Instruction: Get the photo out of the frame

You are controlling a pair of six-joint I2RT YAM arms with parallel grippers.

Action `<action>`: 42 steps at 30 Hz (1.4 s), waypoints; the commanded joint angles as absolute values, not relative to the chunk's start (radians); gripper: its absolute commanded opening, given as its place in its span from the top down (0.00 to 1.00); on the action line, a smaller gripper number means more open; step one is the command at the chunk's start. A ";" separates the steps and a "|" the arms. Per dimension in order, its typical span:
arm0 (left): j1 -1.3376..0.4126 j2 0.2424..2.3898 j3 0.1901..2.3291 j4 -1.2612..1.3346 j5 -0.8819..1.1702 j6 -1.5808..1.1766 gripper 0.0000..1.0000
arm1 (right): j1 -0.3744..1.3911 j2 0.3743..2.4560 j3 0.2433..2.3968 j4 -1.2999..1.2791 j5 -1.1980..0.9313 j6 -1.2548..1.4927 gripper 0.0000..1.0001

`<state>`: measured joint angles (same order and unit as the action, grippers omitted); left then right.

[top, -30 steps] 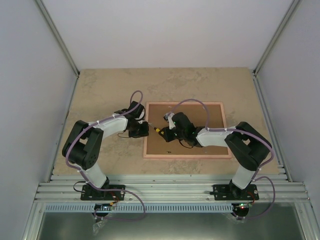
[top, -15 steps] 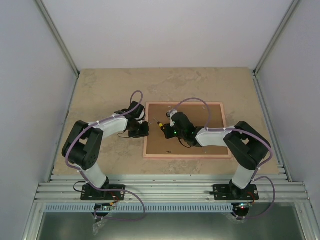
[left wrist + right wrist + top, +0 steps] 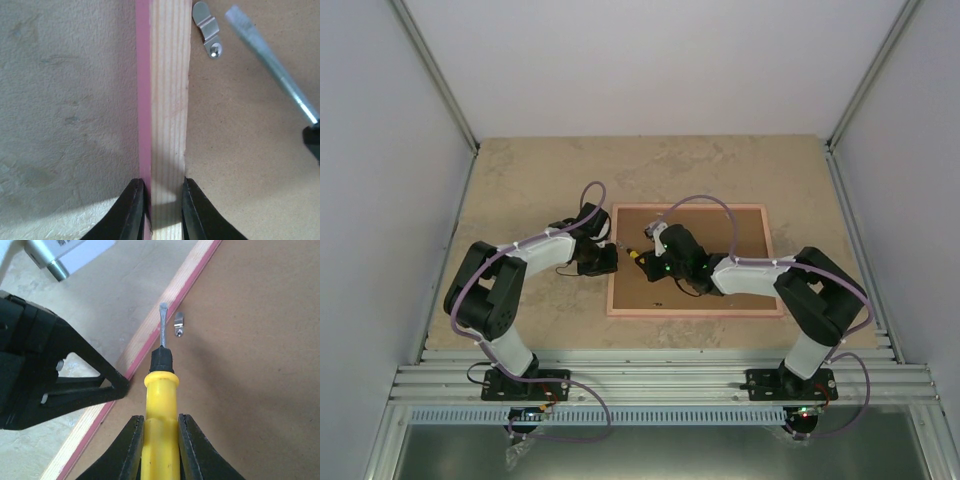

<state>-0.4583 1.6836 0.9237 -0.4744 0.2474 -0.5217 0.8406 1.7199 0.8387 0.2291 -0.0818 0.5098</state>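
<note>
Left gripper [image 3: 159, 200]: narrow, its two black fingers [image 3: 132, 210] pinched on either side of one rail of the large thin-railed pink rectangular wooden picture frame [image 3: 167, 100], one finger on the pink outer edge, the other on the inner edge by the board.
Right gripper [image 3: 160, 435]: clamped around the yellow plastic handle of a flat-blade screwdriver [image 3: 160, 405], whose grey steel shaft points to 12 o'clock in the right wrist view.
Screwdriver tip: low over the board, just beside a small silver metal turn clip [image 3: 179, 324] lying at 5 o'clock from it in the right wrist view; I cannot tell whether they touch.
Clip, left wrist view: at 1 o'clock from the left fingers, against the rail's inner edge, with the shaft crossing at 2 o'clock.
Brown hardboard backing board [image 3: 720, 235]: fills the frame's back, flat inside the tan wood rails.
Picture frame, top view: face down, lying at 3 o'clock from the left gripper on the beige stone-patterned table [image 3: 540, 180].
Photo: hidden; only the frame's back shows.
Grippers, top view: near each other at the frame's left rail, at 9 o'clock of the frame.
</note>
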 commanded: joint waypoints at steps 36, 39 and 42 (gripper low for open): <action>-0.469 1.673 0.880 -0.449 0.307 -0.569 1.00 | 0.880 1.759 0.926 0.069 0.128 0.588 1.00; -0.469 1.672 0.877 -0.438 0.315 -0.579 1.00 | 0.889 1.764 0.938 0.059 0.130 0.585 0.99; -0.469 1.672 0.877 -0.437 0.314 -0.583 1.00 | 0.890 1.754 0.940 0.061 0.121 0.575 1.00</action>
<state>-0.4583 1.6711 0.9012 -0.4423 0.2501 -0.5419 0.8936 1.7554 0.9195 0.0780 0.0540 0.5655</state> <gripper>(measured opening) 0.185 0.169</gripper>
